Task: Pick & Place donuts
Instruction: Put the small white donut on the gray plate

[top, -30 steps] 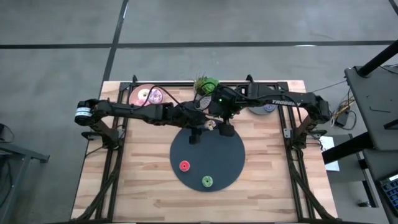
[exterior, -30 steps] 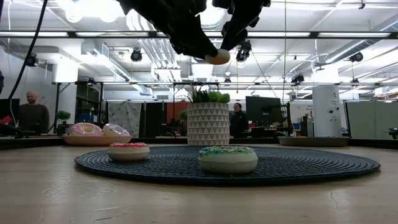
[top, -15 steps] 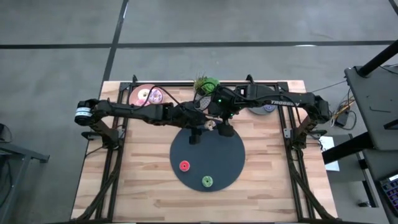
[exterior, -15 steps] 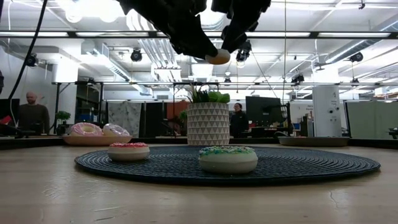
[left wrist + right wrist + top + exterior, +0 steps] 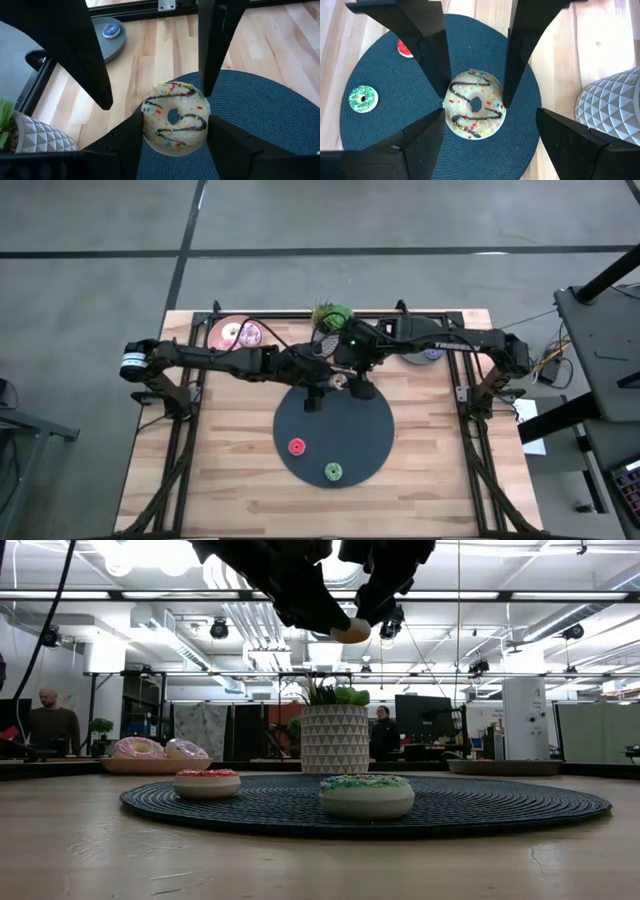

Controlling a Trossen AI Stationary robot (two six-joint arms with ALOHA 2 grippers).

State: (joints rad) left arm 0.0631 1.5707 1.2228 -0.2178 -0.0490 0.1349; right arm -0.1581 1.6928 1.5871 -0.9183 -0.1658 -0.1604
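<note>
A cream donut with dark stripes and sprinkles (image 5: 175, 117) hangs in the air over the far edge of the dark round mat (image 5: 370, 430), icing up. My left gripper (image 5: 175, 131) is shut on it. My right gripper (image 5: 490, 112) is open, coming from the opposite side with one finger on either side of the same donut. In the low view the donut (image 5: 350, 632) sits between the two dark grippers, well above the mat. A red donut (image 5: 296, 446) and a green donut (image 5: 333, 471) lie flat on the mat's near half. My left gripper pinches the cream donut between its two fingers by opposite sides of the outer rim (image 5: 146, 122), slanting down from the table's left. The donut is lifted clear and lies about level. My right gripper: one finger (image 5: 206, 85) is close to the rim; whether it touches I cannot tell.
A white patterned plant pot (image 5: 332, 315) stands just beyond the grippers at the far edge. A pink plate with large donuts (image 5: 232, 333) is far left; a grey plate with a blue donut (image 5: 425, 355) is far right. People are in the room behind.
</note>
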